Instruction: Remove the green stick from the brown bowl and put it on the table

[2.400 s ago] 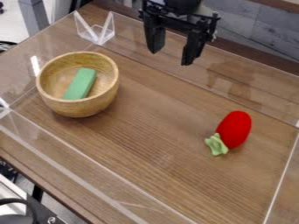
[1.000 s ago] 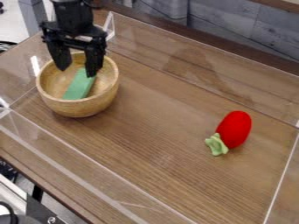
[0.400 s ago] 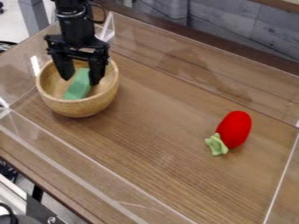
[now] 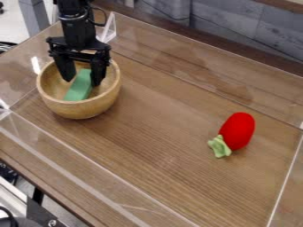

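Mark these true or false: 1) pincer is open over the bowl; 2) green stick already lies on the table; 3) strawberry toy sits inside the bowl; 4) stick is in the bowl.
1) True: the pincer stands open, its fingers lowered into the brown bowl.
2) False: the green stick is not on the table.
3) False: the strawberry toy lies on the table, far right of the bowl.
4) True.

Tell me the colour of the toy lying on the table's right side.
Red, with a small green leafy stem: the strawberry toy, in the camera view.
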You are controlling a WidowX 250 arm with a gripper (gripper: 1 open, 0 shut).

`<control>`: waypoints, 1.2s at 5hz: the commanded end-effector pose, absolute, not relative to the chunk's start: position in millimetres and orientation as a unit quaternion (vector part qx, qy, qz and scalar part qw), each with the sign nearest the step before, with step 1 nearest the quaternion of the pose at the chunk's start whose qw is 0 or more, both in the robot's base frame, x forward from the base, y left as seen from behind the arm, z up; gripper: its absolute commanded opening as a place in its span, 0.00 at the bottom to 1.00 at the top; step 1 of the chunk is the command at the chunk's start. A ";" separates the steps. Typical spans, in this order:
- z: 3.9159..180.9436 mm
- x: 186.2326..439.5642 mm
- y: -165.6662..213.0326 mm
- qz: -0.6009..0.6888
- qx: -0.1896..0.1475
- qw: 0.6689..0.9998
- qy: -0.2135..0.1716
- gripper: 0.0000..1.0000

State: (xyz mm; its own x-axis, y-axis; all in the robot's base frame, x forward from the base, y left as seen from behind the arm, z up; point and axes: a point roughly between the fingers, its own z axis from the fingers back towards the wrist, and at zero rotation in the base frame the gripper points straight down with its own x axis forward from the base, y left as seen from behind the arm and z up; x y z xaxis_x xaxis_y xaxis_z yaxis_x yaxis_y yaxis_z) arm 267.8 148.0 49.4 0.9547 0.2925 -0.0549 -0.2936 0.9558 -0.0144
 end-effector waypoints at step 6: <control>55.4 285.9 164.5 0.175 -0.011 0.984 0.017 1.00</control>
State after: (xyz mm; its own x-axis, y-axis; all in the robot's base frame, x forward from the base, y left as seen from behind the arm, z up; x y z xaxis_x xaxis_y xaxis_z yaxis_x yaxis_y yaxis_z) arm 278.7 156.7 40.4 0.9385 0.3338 -0.0888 -0.3371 0.9411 -0.0253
